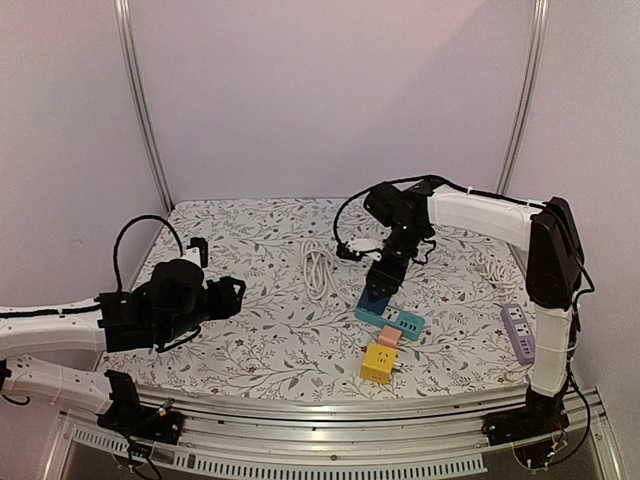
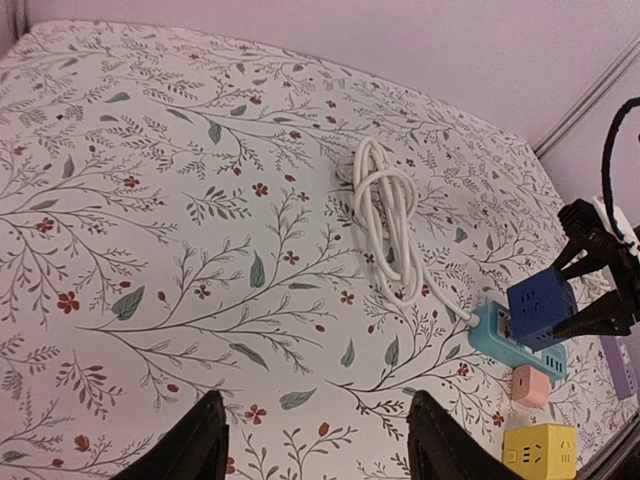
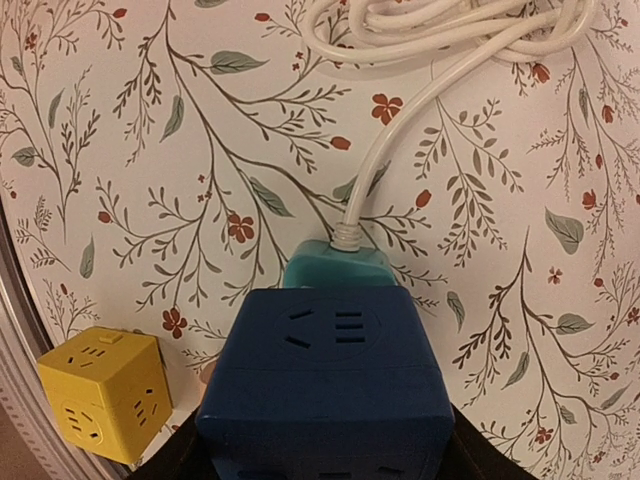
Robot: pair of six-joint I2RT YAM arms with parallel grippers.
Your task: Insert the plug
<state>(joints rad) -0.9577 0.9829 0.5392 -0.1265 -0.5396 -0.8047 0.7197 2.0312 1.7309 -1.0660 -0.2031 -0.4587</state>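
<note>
The plug is a dark blue cube [image 3: 330, 380] with socket slots on its top face, and my right gripper [image 3: 325, 455] is shut on its sides. It sits over the cord end of the teal power strip [image 3: 338, 262]; its prongs are hidden. From above, the blue cube [image 1: 375, 297] meets the left end of the teal strip [image 1: 398, 321] under the right gripper [image 1: 379, 288]. The left wrist view shows the cube [image 2: 540, 305] resting on the strip [image 2: 488, 335]. My left gripper [image 2: 315, 440] hangs open over bare cloth, far to the left [image 1: 236, 293].
The strip's white cable [image 1: 318, 265] lies coiled behind it. A pink cube [image 1: 388, 336] and a yellow cube [image 1: 378, 362] sit just in front of the strip. A purple power strip [image 1: 518, 331] lies at the right edge by the right arm's base.
</note>
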